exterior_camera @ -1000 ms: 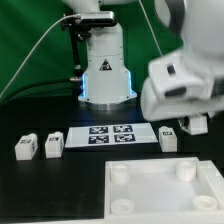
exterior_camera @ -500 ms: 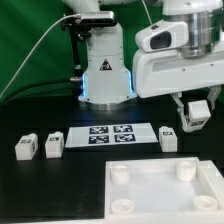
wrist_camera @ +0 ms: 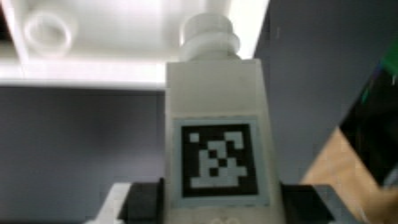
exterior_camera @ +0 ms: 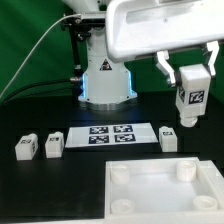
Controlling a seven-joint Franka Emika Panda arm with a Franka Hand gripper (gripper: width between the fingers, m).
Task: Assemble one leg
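No readable words; coded square tags (wrist_camera: 215, 157) on the leg (exterior_camera: 193, 100) and marker board (exterior_camera: 110, 134), a triangle sign (exterior_camera: 101, 68) on the arm's base (exterior_camera: 108, 88).

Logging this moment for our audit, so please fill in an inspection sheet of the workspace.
Surface: black table, carrying the thin flat white marker board.
Job's things: a small white plastic rectangular tagged leg is held in the air. Three matching legs lie on the table: two at the exterior view's left, one to the right of the marker board. The large white square plate with round sockets lies in front.
Clutter: nothing seen.
Grippers: two-finger gripper shut on the held leg.
Cables: a thin grey cable arcs at the exterior view's left.
Surroundings: white robot base behind the marker board.
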